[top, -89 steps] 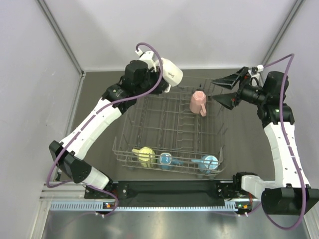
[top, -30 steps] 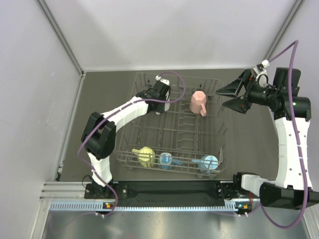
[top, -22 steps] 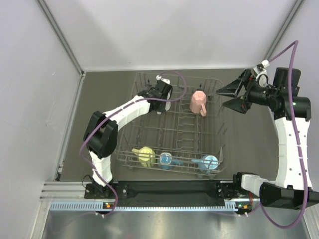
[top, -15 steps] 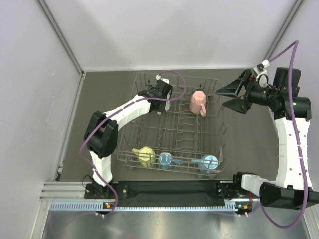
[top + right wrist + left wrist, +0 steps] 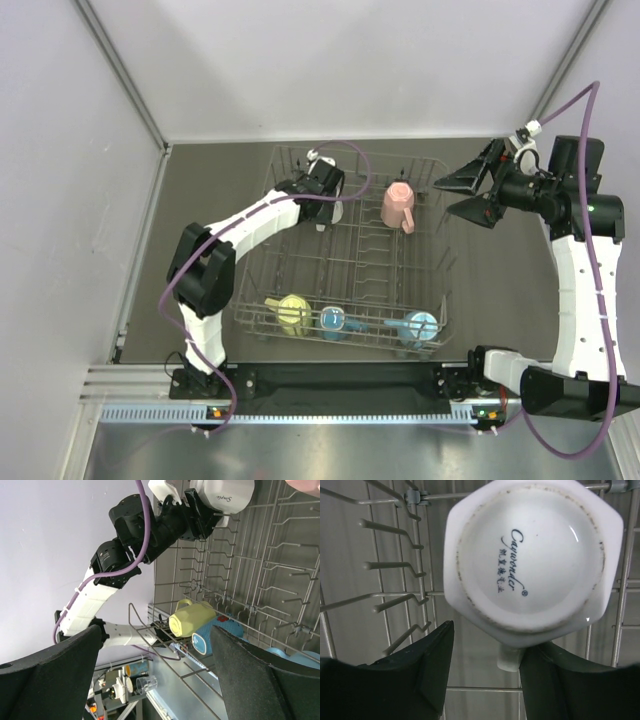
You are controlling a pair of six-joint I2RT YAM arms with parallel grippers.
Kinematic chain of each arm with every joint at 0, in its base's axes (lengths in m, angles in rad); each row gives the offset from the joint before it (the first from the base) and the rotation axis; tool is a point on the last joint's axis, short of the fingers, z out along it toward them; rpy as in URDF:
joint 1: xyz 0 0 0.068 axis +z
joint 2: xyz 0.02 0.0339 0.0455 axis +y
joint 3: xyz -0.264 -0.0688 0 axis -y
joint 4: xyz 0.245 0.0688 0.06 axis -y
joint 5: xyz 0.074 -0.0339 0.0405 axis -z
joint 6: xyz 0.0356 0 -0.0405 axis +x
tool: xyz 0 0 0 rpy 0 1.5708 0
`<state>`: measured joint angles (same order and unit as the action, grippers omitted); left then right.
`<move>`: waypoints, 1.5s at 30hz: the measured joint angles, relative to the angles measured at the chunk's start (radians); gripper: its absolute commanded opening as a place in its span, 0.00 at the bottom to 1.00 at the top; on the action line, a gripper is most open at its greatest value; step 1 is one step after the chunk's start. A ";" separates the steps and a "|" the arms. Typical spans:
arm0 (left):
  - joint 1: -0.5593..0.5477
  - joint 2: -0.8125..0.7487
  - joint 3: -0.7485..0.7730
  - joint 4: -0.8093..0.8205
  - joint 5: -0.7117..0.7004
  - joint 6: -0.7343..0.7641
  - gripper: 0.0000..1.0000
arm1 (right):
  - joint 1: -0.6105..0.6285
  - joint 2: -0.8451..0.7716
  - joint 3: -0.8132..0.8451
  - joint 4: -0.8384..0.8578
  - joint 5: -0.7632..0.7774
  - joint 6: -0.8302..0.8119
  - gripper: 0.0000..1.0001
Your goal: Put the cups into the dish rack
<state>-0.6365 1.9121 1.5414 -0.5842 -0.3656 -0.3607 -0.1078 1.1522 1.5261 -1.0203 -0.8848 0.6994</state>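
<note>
Left gripper (image 5: 490,642) over the dish rack's (image 5: 375,327) far-left part, jaws about half open, clamping nothing. White mug (image 5: 532,560) just past the fingertips, base up among the tines; contact hard to tell. Right gripper (image 5: 440,196) gaping, empty, beside the rack's far-right corner. Five mugs in the rack: pink (image 5: 398,207) far right, with yellow (image 5: 293,313), blue (image 5: 333,320) and light blue (image 5: 420,325) along its near edge. White one plain from both wrists.

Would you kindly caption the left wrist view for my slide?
Open left gripper over an upside-down white cup in the dish rack.

Dish rack (image 5: 350,262) on grey table (image 5: 210,190)
</note>
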 measured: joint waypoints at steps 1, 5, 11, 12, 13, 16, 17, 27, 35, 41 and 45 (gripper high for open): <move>0.000 -0.002 0.001 -0.002 -0.001 0.000 0.59 | 0.000 0.000 0.000 0.000 0.000 0.000 0.89; 0.002 -0.020 0.018 -0.018 -0.006 -0.001 0.62 | 0.000 0.000 0.000 0.000 0.000 0.000 0.89; -0.001 -0.086 0.062 -0.032 -0.015 -0.033 0.69 | 0.000 0.000 -0.001 -0.001 0.017 -0.011 0.89; 0.000 -0.102 0.067 -0.029 -0.018 -0.042 0.71 | 0.000 0.000 -0.001 -0.004 0.027 -0.018 0.89; 0.001 -0.117 0.070 -0.029 -0.018 -0.049 0.72 | 0.000 0.000 -0.001 -0.008 0.039 -0.024 0.89; 0.005 -0.174 0.080 -0.029 -0.016 -0.082 0.72 | 0.000 0.000 -0.001 -0.027 0.082 -0.047 0.89; 0.008 -0.194 0.082 -0.030 -0.013 -0.092 0.72 | 0.000 0.000 -0.001 -0.033 0.100 -0.056 0.89; 0.041 -0.352 0.092 -0.030 0.143 -0.153 0.72 | 0.000 0.024 -0.052 -0.087 0.321 -0.166 0.91; 0.132 -0.583 -0.100 0.126 0.454 -0.262 0.75 | 0.002 0.029 -0.120 -0.084 0.471 -0.245 1.00; 0.160 -0.764 -0.333 0.351 0.610 -0.417 0.84 | 0.103 0.006 -0.134 -0.048 0.557 -0.272 1.00; 0.188 -0.933 -0.556 0.565 0.658 -0.563 0.88 | 0.219 -0.068 -0.215 0.051 0.589 -0.269 1.00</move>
